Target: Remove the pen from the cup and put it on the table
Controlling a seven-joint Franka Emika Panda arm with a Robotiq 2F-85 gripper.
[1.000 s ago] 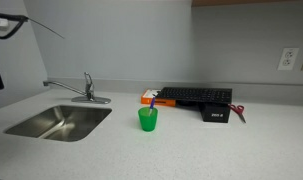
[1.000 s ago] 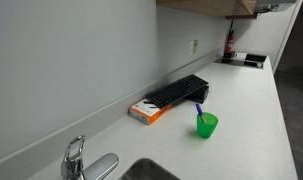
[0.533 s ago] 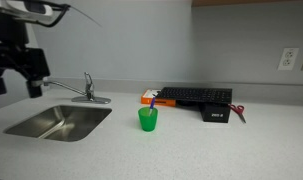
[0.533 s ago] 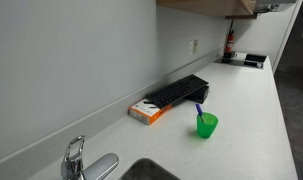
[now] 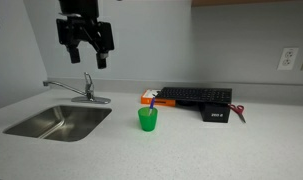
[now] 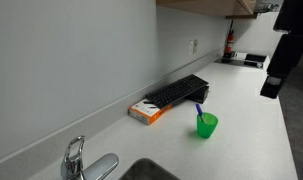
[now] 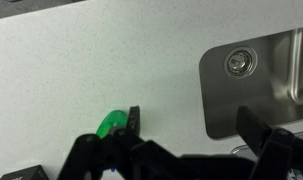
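Note:
The green cup point(image 5: 147, 120) stands upright on the grey speckled table point(image 5: 231, 150), right of the sink. The bluish-purple pen point(image 5: 151, 101) stands in it and leans out over the rim. Both also show in an exterior view, the cup point(image 6: 206, 126) with the pen point(image 6: 199, 108) in it. My gripper point(image 5: 86, 52) hangs open and empty, high above the faucet, left of the cup and well apart from it. In the wrist view the open jaws point(image 7: 196, 130) frame bare table point(image 7: 91, 60), with the cup point(image 7: 111, 123) beside one finger. The pen is not clear there.
The steel sink point(image 5: 56, 122) and faucet point(image 5: 88, 90) lie left of the cup. Behind the cup are a black keyboard point(image 5: 196, 96), an orange flat box point(image 5: 149, 97), a small black box point(image 5: 215, 113) and a thin red item point(image 5: 238, 112).
My gripper has swung from the far left over the sink to above the faucet, nearer the cup. It has come into view at the right edge of an exterior view. Cup and pen have not moved.

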